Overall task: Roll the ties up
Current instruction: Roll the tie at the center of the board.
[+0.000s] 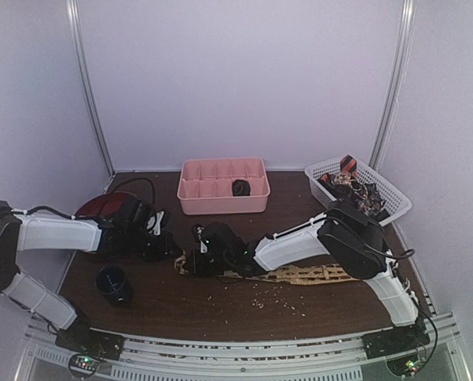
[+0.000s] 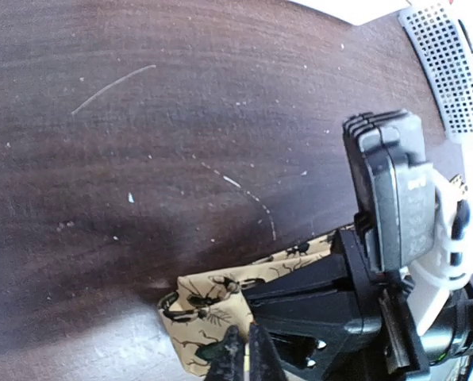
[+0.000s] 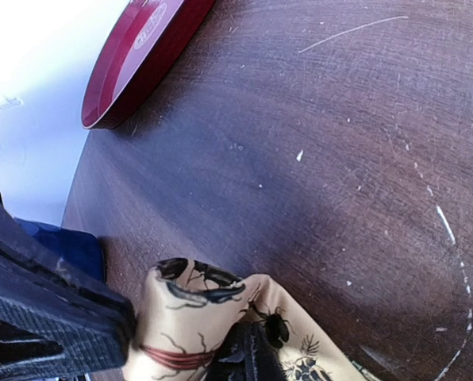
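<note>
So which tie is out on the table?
The tan patterned tie. The dark rolled one sits in the pink organizer, and the rest are heaped in the white basket.

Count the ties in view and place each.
3 distinct: tan tie flat on the table; dark roll in the pink tray; red-and-black tie in the white basket, whose pile may hide more.

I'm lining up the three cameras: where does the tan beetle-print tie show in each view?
Top external: the tan tie lies stretched out flat, lower centre to right.
Left wrist: its folded end sits at bottom centre.
Right wrist: its curled end sits at bottom centre.
Shared landmark: the dark wood table under it in all views.
</note>
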`<state>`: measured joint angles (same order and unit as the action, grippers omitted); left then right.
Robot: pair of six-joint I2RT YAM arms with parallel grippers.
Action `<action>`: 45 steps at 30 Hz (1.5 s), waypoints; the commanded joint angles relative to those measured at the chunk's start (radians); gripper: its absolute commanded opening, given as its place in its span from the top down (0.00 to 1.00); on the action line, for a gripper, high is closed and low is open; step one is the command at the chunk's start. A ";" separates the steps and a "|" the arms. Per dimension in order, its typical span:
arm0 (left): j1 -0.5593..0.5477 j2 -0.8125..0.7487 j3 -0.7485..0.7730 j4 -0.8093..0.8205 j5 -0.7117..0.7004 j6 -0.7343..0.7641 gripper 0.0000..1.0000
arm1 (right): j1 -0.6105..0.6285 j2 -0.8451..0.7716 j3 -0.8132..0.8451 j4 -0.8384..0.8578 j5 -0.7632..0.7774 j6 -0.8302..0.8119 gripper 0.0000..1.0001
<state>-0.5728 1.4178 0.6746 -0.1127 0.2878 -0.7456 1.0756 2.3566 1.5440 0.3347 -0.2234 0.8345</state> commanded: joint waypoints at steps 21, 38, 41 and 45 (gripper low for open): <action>0.006 0.100 0.066 -0.261 -0.342 0.044 1.00 | -0.003 0.018 -0.028 -0.013 0.021 0.012 1.00; -0.013 0.063 0.000 0.021 -0.123 0.080 1.00 | -0.003 -0.010 -0.055 0.055 -0.013 0.038 1.00; -0.019 0.056 -0.016 0.069 -0.076 0.077 1.00 | -0.003 -0.013 -0.058 0.062 -0.018 0.042 1.00; -0.024 0.052 -0.018 0.076 -0.075 0.079 1.00 | -0.003 -0.035 -0.071 0.061 -0.022 0.045 1.00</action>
<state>-0.5896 1.4963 0.6682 -0.0998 0.1799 -0.6857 1.0756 2.3562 1.5047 0.4118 -0.2329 0.8692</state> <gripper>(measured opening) 0.005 0.006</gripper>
